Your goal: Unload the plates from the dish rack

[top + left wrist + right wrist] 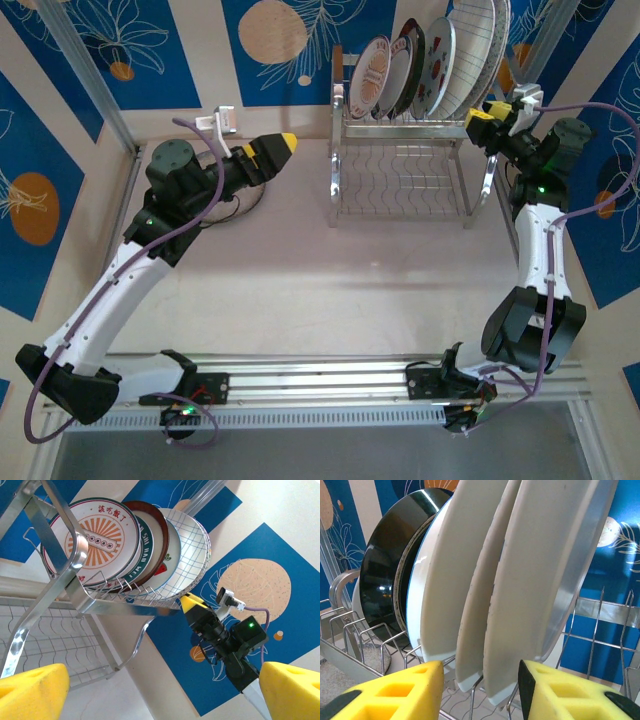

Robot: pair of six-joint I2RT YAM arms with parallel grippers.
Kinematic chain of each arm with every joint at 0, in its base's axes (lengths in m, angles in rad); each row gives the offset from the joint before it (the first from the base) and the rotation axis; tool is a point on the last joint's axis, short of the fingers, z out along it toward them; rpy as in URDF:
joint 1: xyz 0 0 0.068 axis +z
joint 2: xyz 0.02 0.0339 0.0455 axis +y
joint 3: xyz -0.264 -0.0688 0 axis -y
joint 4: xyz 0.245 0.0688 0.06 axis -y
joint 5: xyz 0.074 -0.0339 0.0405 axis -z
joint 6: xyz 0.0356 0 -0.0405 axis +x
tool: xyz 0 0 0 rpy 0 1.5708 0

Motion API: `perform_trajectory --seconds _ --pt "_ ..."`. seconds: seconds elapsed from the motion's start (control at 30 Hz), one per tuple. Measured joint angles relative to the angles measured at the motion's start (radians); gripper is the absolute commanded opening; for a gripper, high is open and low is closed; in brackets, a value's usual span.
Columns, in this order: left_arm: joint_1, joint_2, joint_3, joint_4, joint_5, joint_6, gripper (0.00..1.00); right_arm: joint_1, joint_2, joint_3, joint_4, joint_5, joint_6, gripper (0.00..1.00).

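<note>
Bearing everything: the pale desk [300, 290] carried the rack, with both arm bases at its near edge.
Dish rack: the chrome wire dish rack [400, 170] stood at the far side of the desk, right of centre and against the blue patterned wall. Its wavy lower shelf held nothing.
Plates: all the plates in view stood on edge in the slotted upper tier, packed close and leaning toward the right.
Largest plate: the plaid-grid plate [478, 50] sat toward the right end of the row.
Next plate: the strawberry plate [437, 65] stood just left of it.
Next plate: a dark-rimmed plate [408, 60] came next.
Smallest plate: the red sunburst plate [372, 78] stood at the left end of the row, facing the left arm.
Left claw: the left claw [280, 148] hung above the desk, left of the rack and apart from it. Its yellow fingers [30, 690] were spread wide and held nothing.
Right claw: the right claw [487, 110] was at the upper tier's right end. Its jaws were parted around the lower rims of two white plate backs, and a gap showed beside one finger [395, 690]. Contact on the other side could not be told.
</note>
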Motion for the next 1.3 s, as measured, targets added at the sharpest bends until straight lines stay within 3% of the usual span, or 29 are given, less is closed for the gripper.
perform_trajectory --seconds 0.87,1.13,1.3 --pt "0.000 0.000 0.000 0.002 -0.011 -0.038 0.97 0.012 0.045 0.042 0.006 0.075 0.043 0.38" --pt "0.000 0.000 -0.005 0.017 -0.011 -0.039 0.97 0.038 0.059 0.083 -0.026 0.110 0.043 0.33" --pt "0.000 0.000 -0.010 0.021 -0.012 -0.039 0.97 0.047 0.063 0.106 -0.050 0.135 0.042 0.25"
